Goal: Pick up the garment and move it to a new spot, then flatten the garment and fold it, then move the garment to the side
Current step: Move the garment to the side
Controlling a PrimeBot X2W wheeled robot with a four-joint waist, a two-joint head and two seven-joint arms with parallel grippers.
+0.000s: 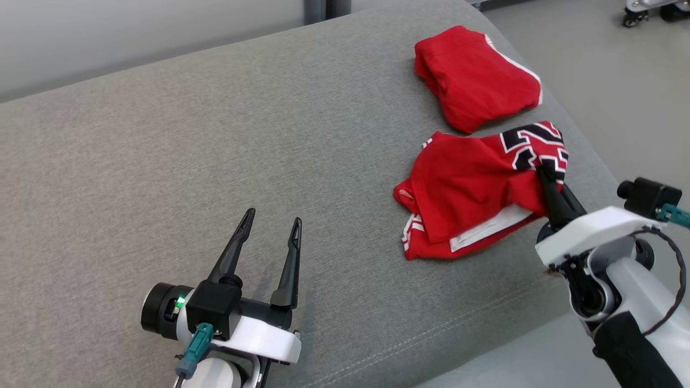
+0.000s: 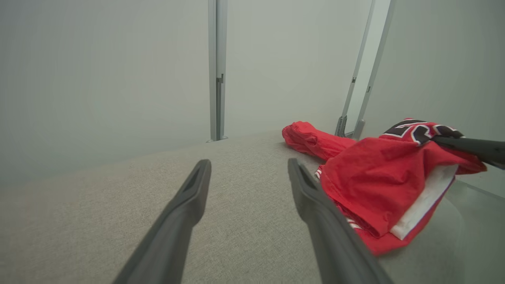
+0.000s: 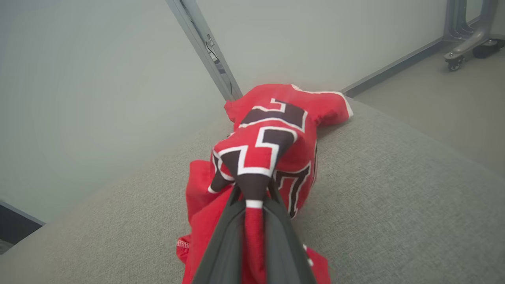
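Note:
A crumpled red jersey (image 1: 463, 188) with black and white numerals lies near the right edge of the grey cushion (image 1: 215, 161). My right gripper (image 1: 542, 172) is shut on a fold of the jersey (image 3: 260, 157) at its numbered end, lifting that part off the surface. Cloth sits pinched between the two dark fingers (image 3: 229, 236). The jersey (image 2: 386, 177) also appears to the right of my left gripper (image 2: 248, 169). My left gripper (image 1: 272, 221) is held above the cushion at lower left, open and holding nothing, well apart from the jersey.
A second folded red garment (image 1: 474, 75) with white trim lies just beyond the jersey at the far right. The cushion's right edge drops to grey floor (image 1: 620, 81). A wheeled frame base (image 1: 647, 11) stands at top right. Bare cushion spreads across the left and middle.

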